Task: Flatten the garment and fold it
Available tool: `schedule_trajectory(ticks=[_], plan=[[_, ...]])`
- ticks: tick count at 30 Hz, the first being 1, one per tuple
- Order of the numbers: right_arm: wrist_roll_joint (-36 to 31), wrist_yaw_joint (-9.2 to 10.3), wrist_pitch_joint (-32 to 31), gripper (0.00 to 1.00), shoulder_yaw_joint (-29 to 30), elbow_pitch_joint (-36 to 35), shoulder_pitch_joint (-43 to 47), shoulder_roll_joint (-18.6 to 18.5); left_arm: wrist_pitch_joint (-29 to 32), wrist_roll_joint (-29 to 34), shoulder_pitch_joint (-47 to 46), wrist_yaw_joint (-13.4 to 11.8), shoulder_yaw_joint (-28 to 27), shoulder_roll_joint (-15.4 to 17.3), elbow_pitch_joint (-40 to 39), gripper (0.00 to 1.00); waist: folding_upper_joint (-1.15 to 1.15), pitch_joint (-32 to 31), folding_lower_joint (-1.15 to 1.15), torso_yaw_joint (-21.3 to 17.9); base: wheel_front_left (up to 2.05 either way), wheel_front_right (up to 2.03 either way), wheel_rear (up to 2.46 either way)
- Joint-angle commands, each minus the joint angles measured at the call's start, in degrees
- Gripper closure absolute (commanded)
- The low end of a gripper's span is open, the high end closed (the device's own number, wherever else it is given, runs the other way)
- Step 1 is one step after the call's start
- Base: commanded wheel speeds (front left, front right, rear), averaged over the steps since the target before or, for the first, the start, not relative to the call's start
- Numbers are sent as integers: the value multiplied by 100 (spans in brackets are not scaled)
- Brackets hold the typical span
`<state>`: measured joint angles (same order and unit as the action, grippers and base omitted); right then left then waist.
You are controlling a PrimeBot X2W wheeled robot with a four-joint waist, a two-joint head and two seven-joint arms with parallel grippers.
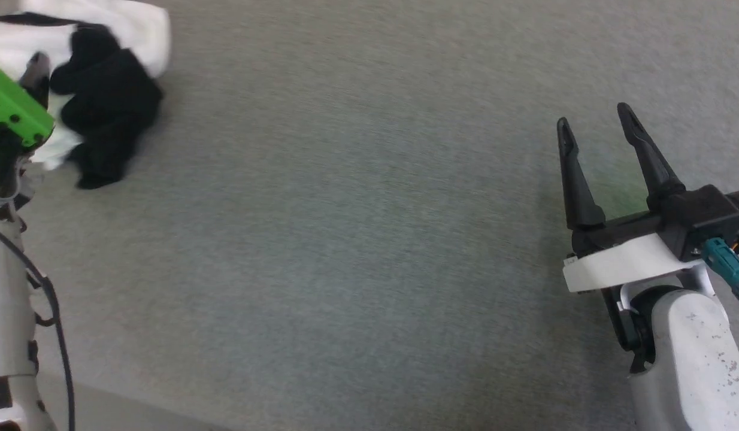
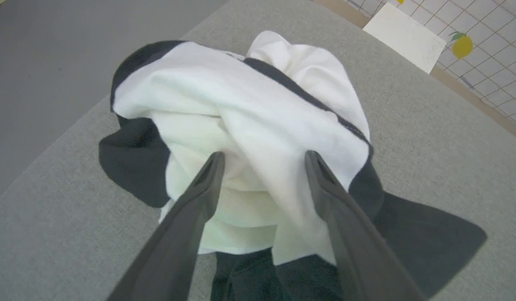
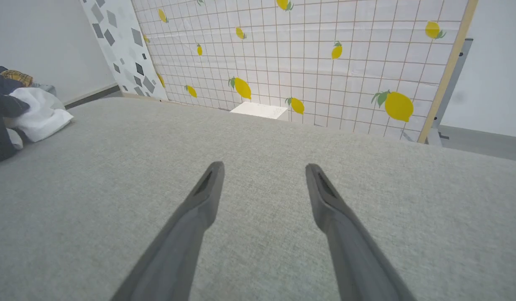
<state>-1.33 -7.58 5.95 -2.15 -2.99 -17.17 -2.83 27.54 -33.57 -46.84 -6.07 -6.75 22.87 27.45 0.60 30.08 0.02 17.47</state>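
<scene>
Grey fabric covers the bench (image 1: 369,251) beneath both my arms. At the lower right of the head view my right end effector (image 1: 593,115) hangs open over bare surface, holding nothing. My left end effector (image 2: 265,154) is open too, fingers spread over the garment (image 2: 241,96), a crumpled white-and-black heap at the upper left of the head view. I cannot tell whether they touch the cloth. Flattening has not begun, I judge; this is the first reach. Next I should close on a white fold and draw the heap toward mid-bench. Beyond stands a lemon-print wall (image 3: 325,50).
</scene>
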Motion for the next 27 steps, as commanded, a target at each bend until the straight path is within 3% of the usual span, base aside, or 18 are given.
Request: schedule_trajectory(ticks=[1, 8, 11, 12, 21, 27], plan=[[60, 9, 75, 0, -2, 27, -114, -5, 258, -133, 133, -92, -67, 64, 9, 0, -60, 813, -2, -862, 0, 0, 0], [155, 9, 212, 0, 36, 217, -117, -5, 1382, -619, 768, -324, -264, 58, -156, 0, -60, 624, -2, -930, 0, 0, 0], [227, 9, 283, 0, 34, 342, -94, -5, 1399, -564, 1039, -256, -227, 151, -378, 82, -60, 362, -2, -904, 0, 0, 0], [247, 9, 301, 0, 29, 376, -83, -5, 1236, -483, 1089, -236, -239, 210, -461, 100, -60, 278, -2, -897, 0, 0, 0], [556, 9, 532, 0, 92, 872, 305, -5, -1689, 887, 868, -37, -136, 865, -914, 100, -60, -1117, -2, -901, 0, 0, 0], [765, 9, 620, 0, 251, 1053, 699, -5, -2555, 1407, 320, 220, 338, 1007, -1150, 100, -60, -1927, -2, -1068, 0, 0, 0]])
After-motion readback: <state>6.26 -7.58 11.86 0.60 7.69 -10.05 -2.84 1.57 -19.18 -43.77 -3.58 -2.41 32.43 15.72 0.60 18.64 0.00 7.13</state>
